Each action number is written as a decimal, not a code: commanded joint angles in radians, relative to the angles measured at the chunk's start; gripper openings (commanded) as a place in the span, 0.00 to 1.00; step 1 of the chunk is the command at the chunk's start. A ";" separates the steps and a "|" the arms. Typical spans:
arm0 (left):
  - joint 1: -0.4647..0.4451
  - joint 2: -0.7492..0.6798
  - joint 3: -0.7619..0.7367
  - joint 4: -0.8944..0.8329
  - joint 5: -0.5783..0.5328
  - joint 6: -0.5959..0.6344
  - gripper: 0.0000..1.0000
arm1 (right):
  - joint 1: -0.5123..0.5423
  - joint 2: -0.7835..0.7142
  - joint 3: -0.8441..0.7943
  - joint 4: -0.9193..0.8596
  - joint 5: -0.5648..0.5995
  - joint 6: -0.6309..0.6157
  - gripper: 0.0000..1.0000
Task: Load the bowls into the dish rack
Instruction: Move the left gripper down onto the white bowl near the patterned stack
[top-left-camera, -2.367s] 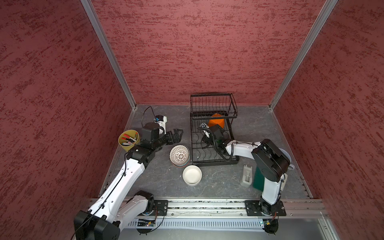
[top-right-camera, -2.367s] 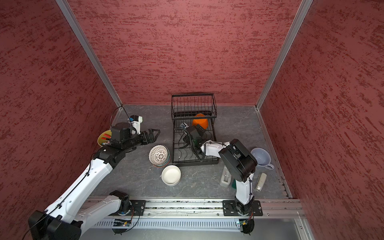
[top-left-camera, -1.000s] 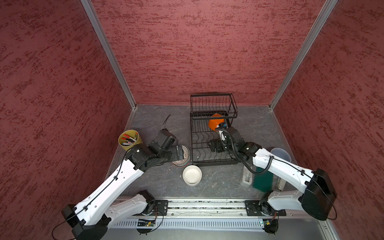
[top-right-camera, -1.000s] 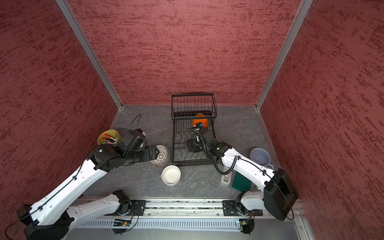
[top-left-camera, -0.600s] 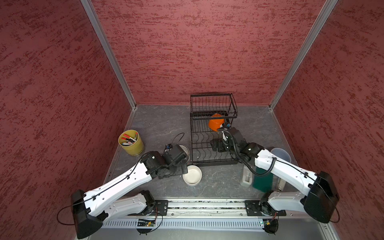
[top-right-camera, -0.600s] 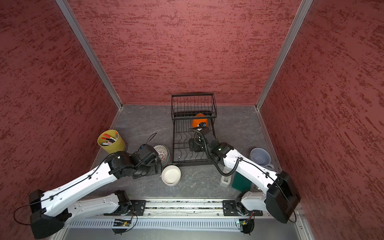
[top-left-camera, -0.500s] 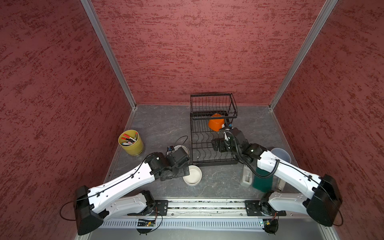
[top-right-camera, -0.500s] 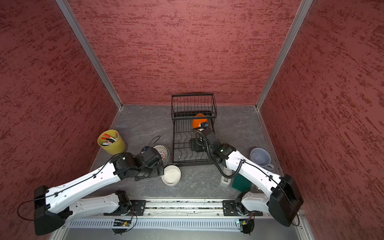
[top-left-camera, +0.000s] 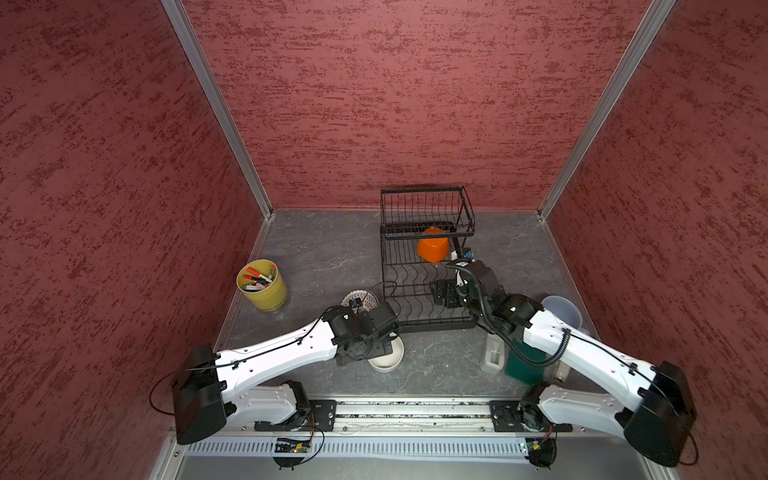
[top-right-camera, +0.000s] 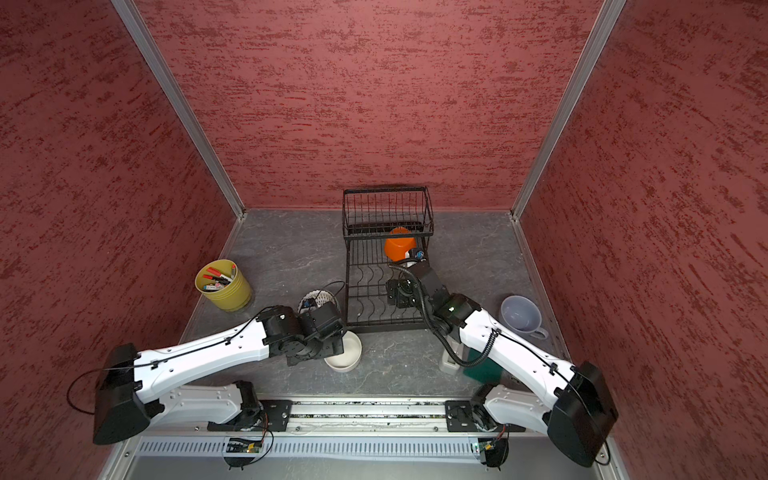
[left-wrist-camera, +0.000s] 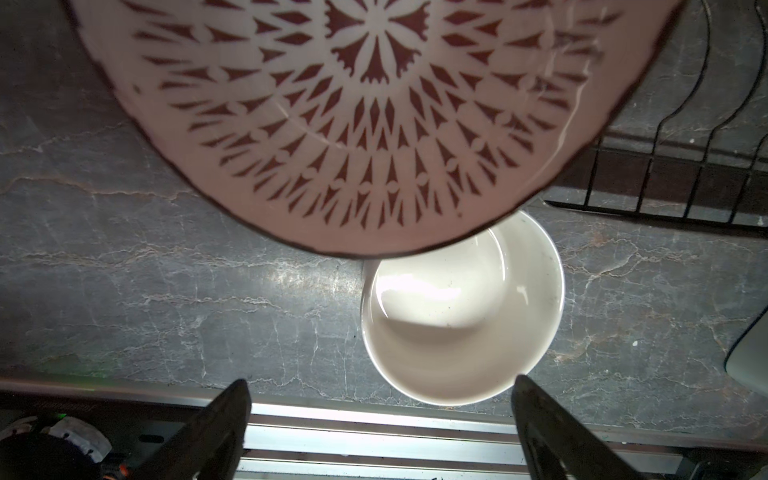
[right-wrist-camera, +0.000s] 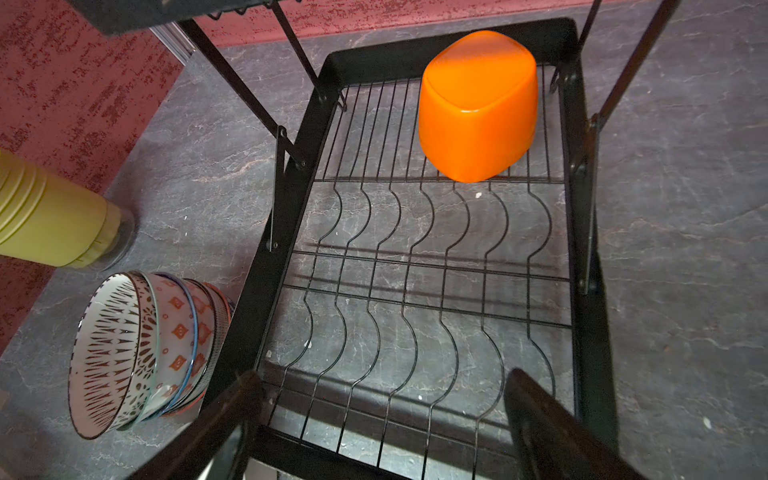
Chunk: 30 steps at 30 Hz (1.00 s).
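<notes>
The orange bowl (right-wrist-camera: 478, 108) sits upturned on the lower tier of the dish rack (right-wrist-camera: 286, 216); above that tier the right gripper (right-wrist-camera: 384, 378) hovers, jaws apart, empty. Just off the rack's near left corner, the left gripper (left-wrist-camera: 380, 384) hangs spread and empty over the white bowl (left-wrist-camera: 461, 316), beside the nested patterned bowls (right-wrist-camera: 141, 353)

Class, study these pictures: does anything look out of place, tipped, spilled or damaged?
Nothing is spilled or broken. The orange bowl sits upside down at the far end of the dish rack; the patterned bowls and white bowl stand upright on the table.
</notes>
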 joint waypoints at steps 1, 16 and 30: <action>-0.005 0.027 -0.009 0.029 -0.017 -0.009 0.94 | -0.003 -0.028 -0.014 0.006 0.036 0.013 0.92; 0.013 0.157 -0.072 0.132 0.000 0.050 0.57 | -0.003 -0.035 -0.023 0.006 0.038 0.013 0.92; 0.021 0.201 -0.118 0.216 0.005 0.084 0.19 | -0.003 -0.029 0.006 -0.028 0.046 0.016 0.92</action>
